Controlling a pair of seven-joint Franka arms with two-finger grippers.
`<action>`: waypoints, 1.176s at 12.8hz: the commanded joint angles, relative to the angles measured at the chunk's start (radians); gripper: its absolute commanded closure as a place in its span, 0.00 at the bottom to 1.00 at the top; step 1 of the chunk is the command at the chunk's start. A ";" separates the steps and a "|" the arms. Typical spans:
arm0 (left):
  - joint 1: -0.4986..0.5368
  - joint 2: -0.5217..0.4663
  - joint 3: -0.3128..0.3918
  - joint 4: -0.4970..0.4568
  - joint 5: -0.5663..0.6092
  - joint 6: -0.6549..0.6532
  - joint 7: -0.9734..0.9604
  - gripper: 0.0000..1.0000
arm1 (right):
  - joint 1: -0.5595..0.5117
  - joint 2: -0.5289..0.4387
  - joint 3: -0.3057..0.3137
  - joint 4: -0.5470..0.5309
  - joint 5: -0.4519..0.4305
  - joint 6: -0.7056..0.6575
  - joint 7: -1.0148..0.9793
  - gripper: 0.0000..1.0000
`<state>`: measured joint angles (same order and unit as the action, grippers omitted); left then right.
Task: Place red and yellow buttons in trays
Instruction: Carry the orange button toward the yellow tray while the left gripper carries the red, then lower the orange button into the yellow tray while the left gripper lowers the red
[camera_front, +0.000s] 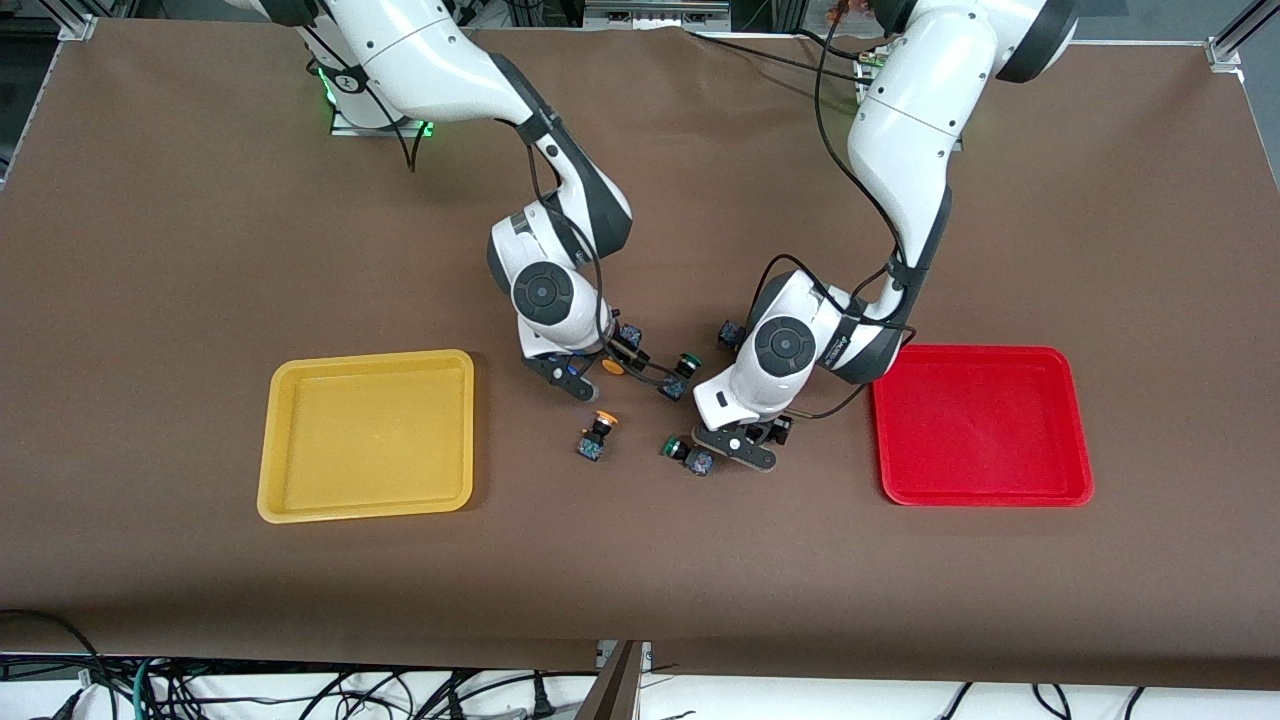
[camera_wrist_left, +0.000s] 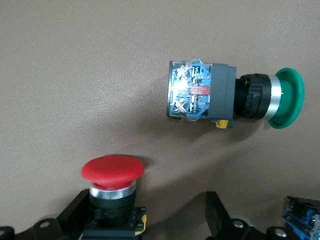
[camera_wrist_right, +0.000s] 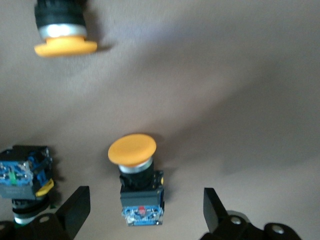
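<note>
In the right wrist view a yellow button (camera_wrist_right: 139, 172) lies between the spread fingers (camera_wrist_right: 75, 209) of my open right gripper (camera_wrist_right: 145, 210); the front view shows this button (camera_front: 613, 365) under that gripper (camera_front: 600, 372). A second yellow button (camera_front: 598, 434) lies nearer the front camera. My left gripper (camera_wrist_left: 145, 220) is open around a red button (camera_wrist_left: 113, 172) that stands close to one finger (camera_wrist_left: 75, 212). In the front view that gripper (camera_front: 745, 442) hides the red cap. The yellow tray (camera_front: 365, 435) lies toward the right arm's end and the red tray (camera_front: 980, 425) toward the left arm's end.
A green-capped switch (camera_wrist_left: 235, 95) lies on its side next to the left gripper, seen also in the front view (camera_front: 685, 452). Another green one (camera_front: 682, 366) lies between the two hands. A further switch (camera_front: 730, 332) shows only its base beside the left arm.
</note>
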<state>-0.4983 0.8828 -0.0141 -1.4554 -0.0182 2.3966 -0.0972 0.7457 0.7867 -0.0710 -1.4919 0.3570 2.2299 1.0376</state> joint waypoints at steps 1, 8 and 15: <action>-0.008 -0.024 0.013 -0.019 0.017 -0.005 0.011 0.62 | 0.020 0.019 -0.012 0.010 0.042 0.034 0.006 0.00; 0.020 -0.165 0.023 -0.005 0.092 -0.311 0.010 0.94 | 0.024 0.033 -0.013 0.012 0.043 0.074 -0.016 1.00; 0.228 -0.255 0.025 -0.010 0.095 -0.629 0.506 0.88 | -0.262 -0.096 -0.088 0.045 -0.006 -0.268 -0.548 1.00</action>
<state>-0.3279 0.6428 0.0211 -1.4375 0.0606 1.7984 0.2746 0.5514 0.7011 -0.1354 -1.4365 0.3670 2.0084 0.6728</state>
